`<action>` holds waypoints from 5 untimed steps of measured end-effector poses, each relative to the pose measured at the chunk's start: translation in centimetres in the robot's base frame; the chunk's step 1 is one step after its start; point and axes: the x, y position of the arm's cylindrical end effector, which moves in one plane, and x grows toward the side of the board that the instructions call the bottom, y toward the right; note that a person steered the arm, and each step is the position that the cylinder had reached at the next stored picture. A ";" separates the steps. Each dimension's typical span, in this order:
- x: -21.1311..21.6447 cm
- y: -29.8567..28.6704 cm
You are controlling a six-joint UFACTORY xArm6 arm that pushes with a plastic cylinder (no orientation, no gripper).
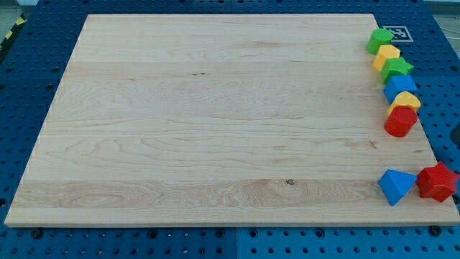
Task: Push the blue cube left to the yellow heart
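The blue cube [400, 87] sits in a column of blocks along the board's right edge. Just below it, touching it, is a yellow block that looks like the heart [405, 101]. Above the cube are a green star [397, 69], another yellow block [386, 55] and a green cylinder [379, 39]. A red cylinder [400, 121] lies under the yellow heart. My tip does not show clearly; only a dark sliver [456, 134] is cut off at the view's right edge, right of the red cylinder.
A blue triangle [394, 186] and a red star [437, 182] lie at the board's lower right corner. The wooden board [215, 122] rests on a blue pegboard [29, 86]. A printed tag [397, 33] sits by the top right corner.
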 end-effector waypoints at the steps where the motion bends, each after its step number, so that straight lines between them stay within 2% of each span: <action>1: -1.4 0.0; 5: -3.7 0.1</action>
